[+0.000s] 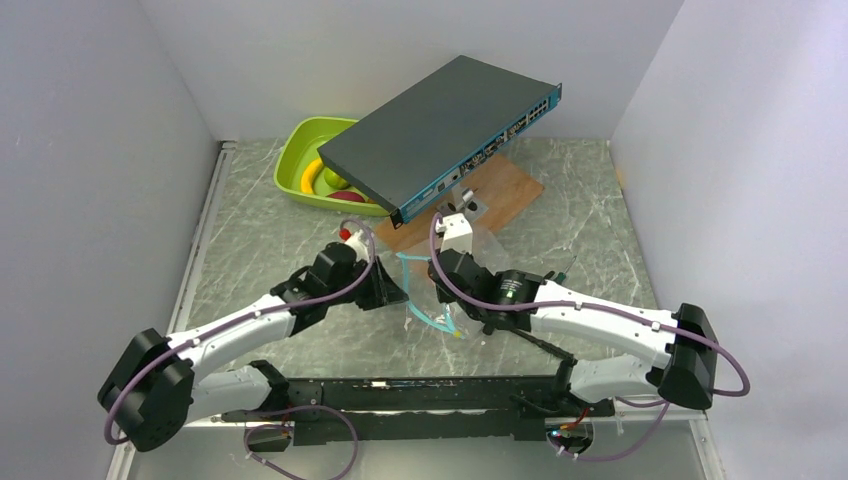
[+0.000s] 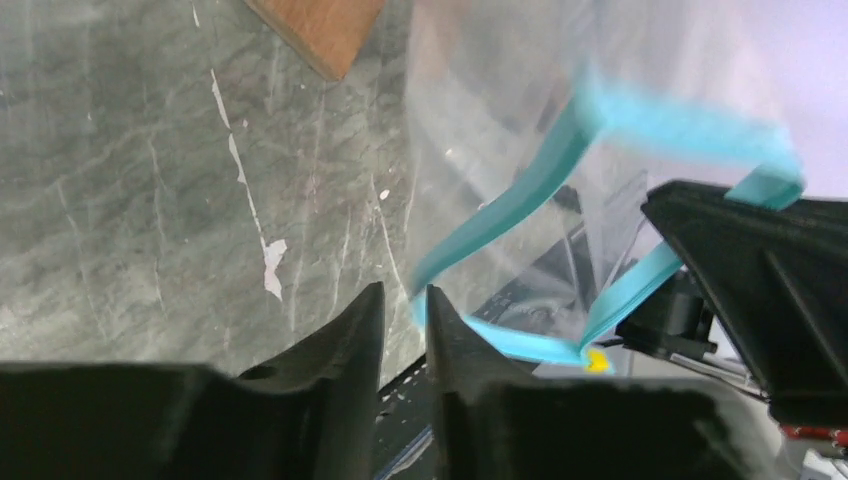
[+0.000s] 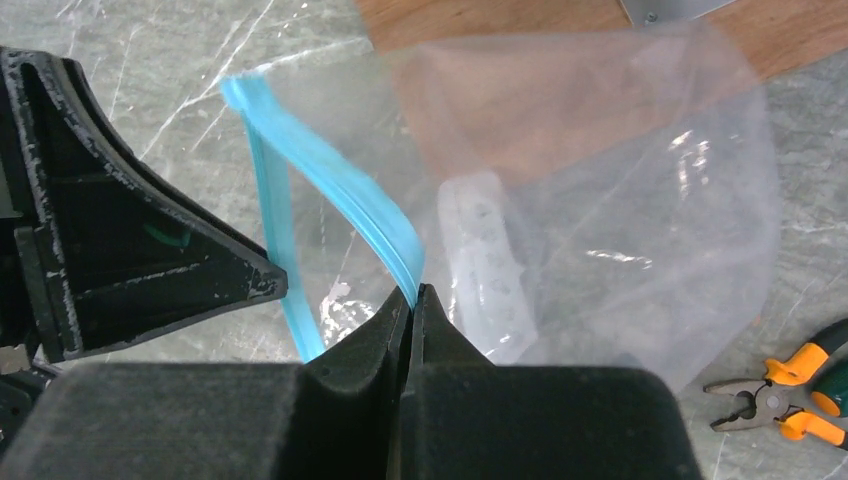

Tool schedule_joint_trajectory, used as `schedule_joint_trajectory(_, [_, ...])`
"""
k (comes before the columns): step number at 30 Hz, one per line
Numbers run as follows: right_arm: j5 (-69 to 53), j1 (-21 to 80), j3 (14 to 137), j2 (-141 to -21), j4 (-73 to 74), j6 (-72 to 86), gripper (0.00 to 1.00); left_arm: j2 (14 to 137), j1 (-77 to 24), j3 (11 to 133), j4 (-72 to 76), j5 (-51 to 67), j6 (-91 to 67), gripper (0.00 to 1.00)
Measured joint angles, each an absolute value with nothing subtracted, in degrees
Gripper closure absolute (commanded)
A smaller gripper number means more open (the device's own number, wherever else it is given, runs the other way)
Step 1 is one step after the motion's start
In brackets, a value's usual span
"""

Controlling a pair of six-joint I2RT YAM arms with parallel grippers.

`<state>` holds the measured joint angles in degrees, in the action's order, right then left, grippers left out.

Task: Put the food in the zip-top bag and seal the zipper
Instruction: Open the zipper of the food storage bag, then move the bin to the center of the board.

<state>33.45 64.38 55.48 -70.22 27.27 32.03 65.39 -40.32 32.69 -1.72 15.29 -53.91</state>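
a dark network switch sits tilted above the wooden board and overhangs the lime-green tray, hiding part of the food in it. orange-handled pliers lie on the bench, cut off at the frame edge. the zip-top bag is between both hands, apart from the tray. the right hand is clamped on the zipper. the left hand is narrowly parted, with the zipper just beside one fingertip and no grip evident.
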Motion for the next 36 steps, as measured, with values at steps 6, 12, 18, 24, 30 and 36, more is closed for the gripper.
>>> schedule_joint_trajectory(6, [32.5,64.4,56.8,-71.9,27.6,33.6,1.0,59.6,-40.4,26.5,2.8,15.6,-56.7,0.39])
schedule_joint_trajectory(12, [32.6,64.4,59.6,-75.2,29.1,36.2,1.0,54.0,-40.9,26.2,0.5,13.6,-56.1,0.19])
schedule_joint_trajectory(18, [31.0,64.4,59.5,-75.3,29.4,36.6,1.0,47.7,-37.9,30.9,-13.2,8.7,-50.3,0.15])
schedule_joint_trajectory(24, [28.4,63.9,57.4,-74.4,27.1,36.2,1.0,44.4,-20.5,37.6,-27.0,5.6,-43.0,0.12])
schedule_joint_trajectory(30, [26.2,60.5,54.8,-71.8,24.8,35.2,1.0,42.0,-1.9,42.7,-32.3,2.4,-40.1,0.01])
schedule_joint_trajectory(36, [23.0,56.4,53.3,-70.7,22.7,34.1,1.0,54.6,16.6,47.4,-25.0,11.7,-40.8,0.0])
